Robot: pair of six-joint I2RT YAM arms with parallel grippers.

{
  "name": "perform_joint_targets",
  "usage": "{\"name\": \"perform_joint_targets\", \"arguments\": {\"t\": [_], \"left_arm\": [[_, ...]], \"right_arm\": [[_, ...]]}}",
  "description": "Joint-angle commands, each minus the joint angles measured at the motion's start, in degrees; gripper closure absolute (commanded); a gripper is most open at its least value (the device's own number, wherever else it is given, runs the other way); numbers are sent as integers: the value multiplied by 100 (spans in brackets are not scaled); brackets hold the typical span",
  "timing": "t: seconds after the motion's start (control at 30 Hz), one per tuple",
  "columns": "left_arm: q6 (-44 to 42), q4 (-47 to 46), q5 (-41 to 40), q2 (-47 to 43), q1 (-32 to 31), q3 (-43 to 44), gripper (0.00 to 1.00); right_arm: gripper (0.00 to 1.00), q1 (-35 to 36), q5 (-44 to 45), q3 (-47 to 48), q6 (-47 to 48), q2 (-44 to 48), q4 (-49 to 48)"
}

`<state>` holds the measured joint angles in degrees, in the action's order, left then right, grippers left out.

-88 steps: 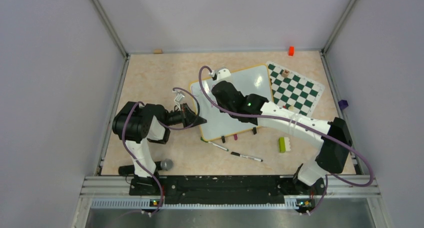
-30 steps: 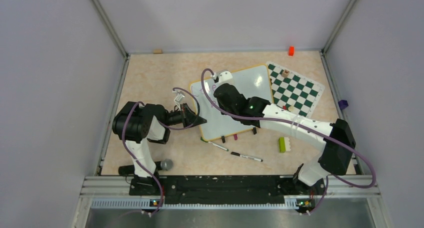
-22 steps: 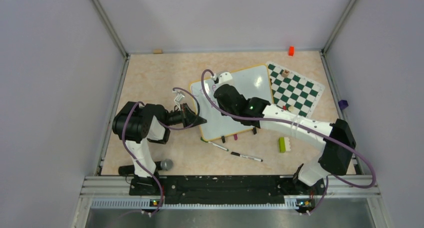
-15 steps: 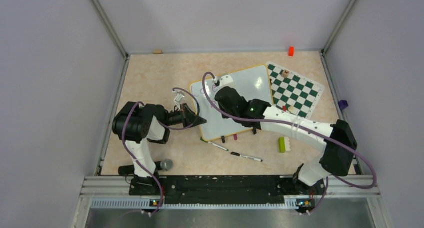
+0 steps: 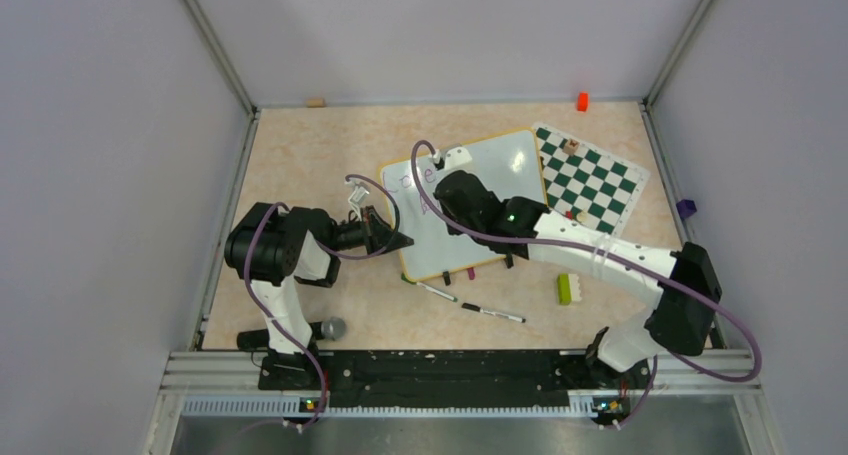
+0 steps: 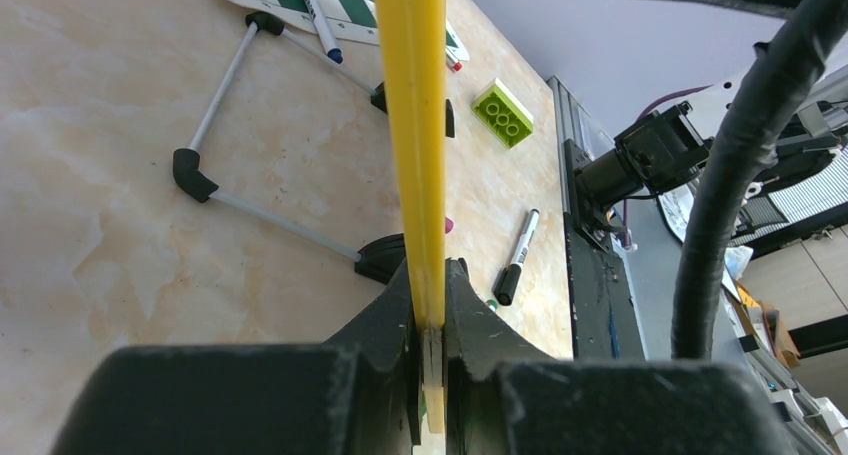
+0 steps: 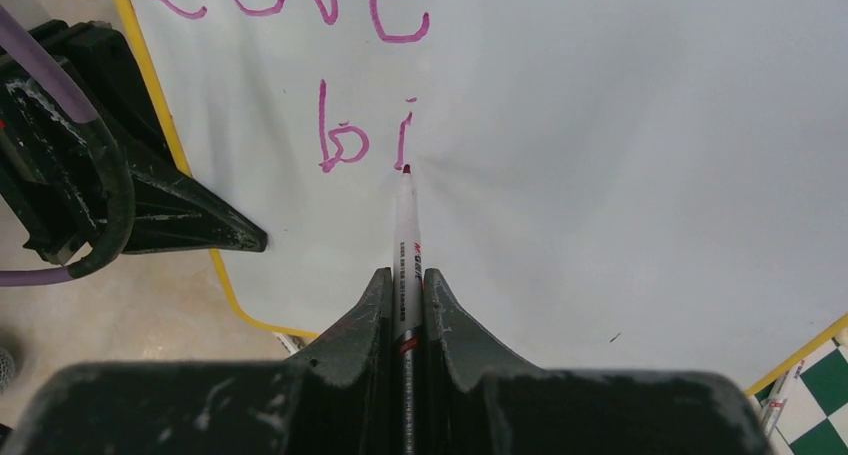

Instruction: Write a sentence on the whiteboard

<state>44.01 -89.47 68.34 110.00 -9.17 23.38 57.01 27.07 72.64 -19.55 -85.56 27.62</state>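
On the table (image 5: 300, 145), left gripper (image 6: 428, 275) clamped the whiteboard (image 5: 500, 160) edge at centre frame while right gripper (image 7: 405, 275) pinched a marker (image 7: 406, 220) touching the sentence (image 7: 322, 125).

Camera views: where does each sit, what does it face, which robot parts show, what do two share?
Top external: above and behind, looking down on the table; left arm, right arm show.
Left wrist: along the left gripper, clamping the whiteboard edge-on.
Right wrist: along the right gripper and marker at the sentence.
Shared: the whiteboard.
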Motion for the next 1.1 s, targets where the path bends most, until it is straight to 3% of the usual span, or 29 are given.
{"name": "perform_joint_targets", "arguments": {"t": [0.0, 1.07], "left_arm": [[-446, -334, 330, -31, -94, -26, 100], [-445, -334, 325, -20, -94, -19, 100]], "right_arm": [[100, -103, 181, 178, 60, 385, -75], [100, -265, 69, 433, 260, 10, -104]]}}
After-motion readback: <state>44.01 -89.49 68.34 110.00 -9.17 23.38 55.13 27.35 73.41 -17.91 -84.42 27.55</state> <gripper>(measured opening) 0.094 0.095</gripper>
